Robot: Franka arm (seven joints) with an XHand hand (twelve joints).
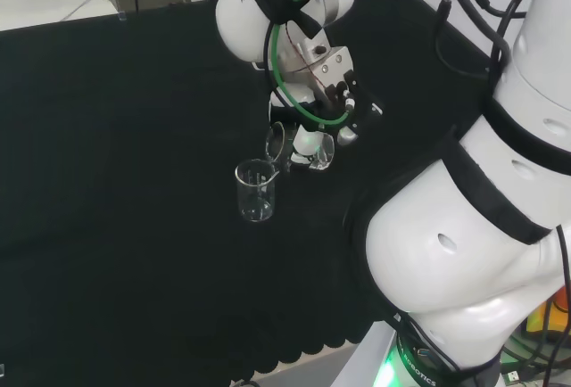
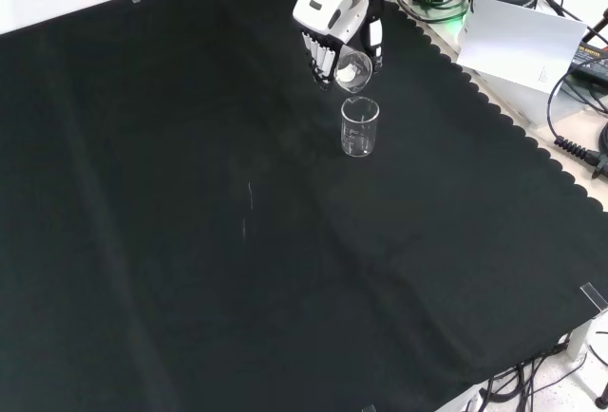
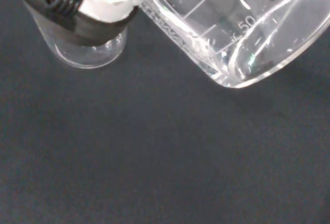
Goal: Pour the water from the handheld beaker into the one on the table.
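curled around a clear glass beaker (image 2: 353, 71), the hand (image 2: 334, 28) hangs at the end of the white arm (image 1: 473, 226) near the 12 o'clock edge of the front view. its black and white fingers (image 2: 315, 54) wrap the glass, which is tipped over on its side so the mouth faces down toward 6 o'clock in that view.

a second beaker (image 2: 359, 127) stands upright on the black cloth (image 2: 190, 241), just below the held one in the front view, at about 6 o'clock from it, the tilted rim close above the standing rim. in the head view the standing beaker (image 1: 256, 190) sits at about 8 o'clock from the held beaker (image 1: 299, 144), whose mouth leans toward it. whether any water is falling between them cannot be told.

in the wrist view the held beaker (image 3: 242, 33) is large and slanted, its printed scale lines showing, and a little clear liquid seems pooled along its lower wall near the base. part of the hand (image 3: 82, 7) crosses in front of the standing beaker (image 3: 90, 51), whose round base rests on the cloth.

the cloth's scalloped hem runs along the bench toward 3 o'clock in the front view.
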